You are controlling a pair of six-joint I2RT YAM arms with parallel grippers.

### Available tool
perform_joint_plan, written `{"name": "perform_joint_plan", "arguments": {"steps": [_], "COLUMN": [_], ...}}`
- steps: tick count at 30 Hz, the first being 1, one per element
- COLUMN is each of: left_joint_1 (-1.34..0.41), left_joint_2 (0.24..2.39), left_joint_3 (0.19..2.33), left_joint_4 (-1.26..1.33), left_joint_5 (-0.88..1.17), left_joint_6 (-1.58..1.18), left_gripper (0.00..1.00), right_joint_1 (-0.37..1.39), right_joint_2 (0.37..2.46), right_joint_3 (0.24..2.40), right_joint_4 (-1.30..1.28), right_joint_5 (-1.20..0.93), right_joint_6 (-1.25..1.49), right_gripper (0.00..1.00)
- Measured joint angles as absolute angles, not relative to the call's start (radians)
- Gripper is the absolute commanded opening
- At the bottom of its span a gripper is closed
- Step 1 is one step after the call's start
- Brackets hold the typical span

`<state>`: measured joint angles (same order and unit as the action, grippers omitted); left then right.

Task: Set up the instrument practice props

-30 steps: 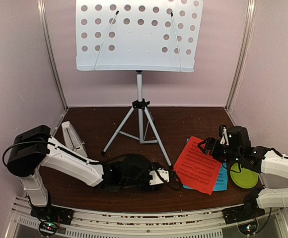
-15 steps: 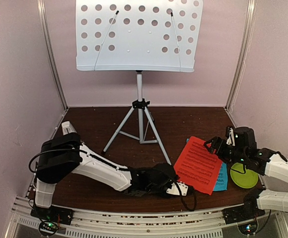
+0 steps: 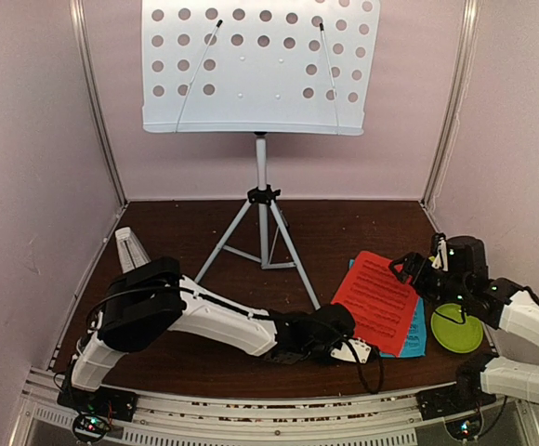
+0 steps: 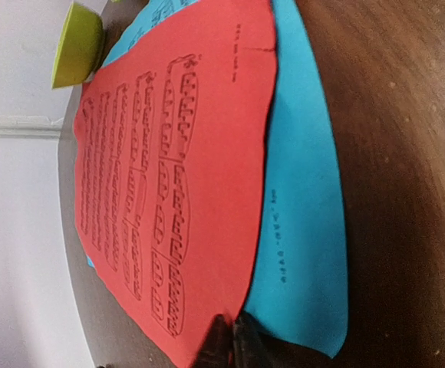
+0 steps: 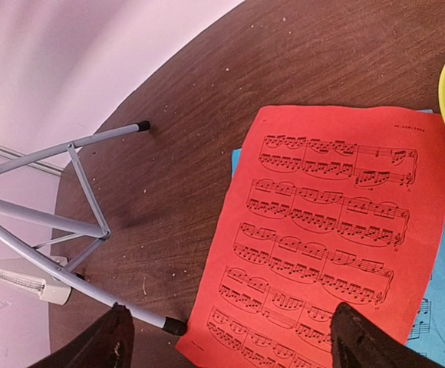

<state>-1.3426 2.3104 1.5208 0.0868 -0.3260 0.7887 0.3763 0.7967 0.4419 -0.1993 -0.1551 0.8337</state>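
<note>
Reaching farther right with the left gripper (image 3: 361, 351) than a second ago, down to the near edge of the red page (image 3: 378, 299). Closing its fingers (image 4: 219, 349) there, apparently pinching that edge; contact partly cropped. Resting red page over blue page (image 4: 307, 192) on the table (image 3: 177, 232), right of the music stand (image 3: 261, 65). Hovering the right gripper (image 3: 404, 269) above the far corner, jaws spread wide, gripping nothing. Standing the metronome (image 3: 130, 249) far left.

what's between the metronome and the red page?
The tripod legs stand between metronome and red page; the left arm also crosses there. Clearest in the top view.
</note>
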Motion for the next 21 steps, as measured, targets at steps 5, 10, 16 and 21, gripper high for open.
{"name": "perform_joint_plan", "arguments": {"steps": [5, 10, 16, 21], "left_joint_1": [-1.343, -1.341, -1.325, -1.285], "left_joint_2": [2.305, 2.263, 2.111, 1.984], "left_joint_3": [1.525, 1.512, 1.477, 1.475], "left_joint_4": [0.054, 0.023, 0.034, 0.051], "left_joint_5": [-0.332, -0.315, -0.282, -0.231], "left_joint_6": [0.781, 0.720, 0.585, 0.414], "left_gripper": [0.00, 0.00, 0.00, 0.00], "right_joint_1": [0.374, 0.373, 0.373, 0.373], "right_joint_2": [0.756, 0.669, 0.590, 0.528], "right_joint_3": [0.442, 0.441, 0.421, 0.419], "right_joint_4": [-0.203, -0.204, -0.192, -0.191], "right_joint_5": [-0.174, -0.176, -0.155, -0.125], "right_joint_6": [0.777, 0.709, 0.648, 0.603], "right_gripper": [0.93, 0.94, 0.94, 0.95]}}
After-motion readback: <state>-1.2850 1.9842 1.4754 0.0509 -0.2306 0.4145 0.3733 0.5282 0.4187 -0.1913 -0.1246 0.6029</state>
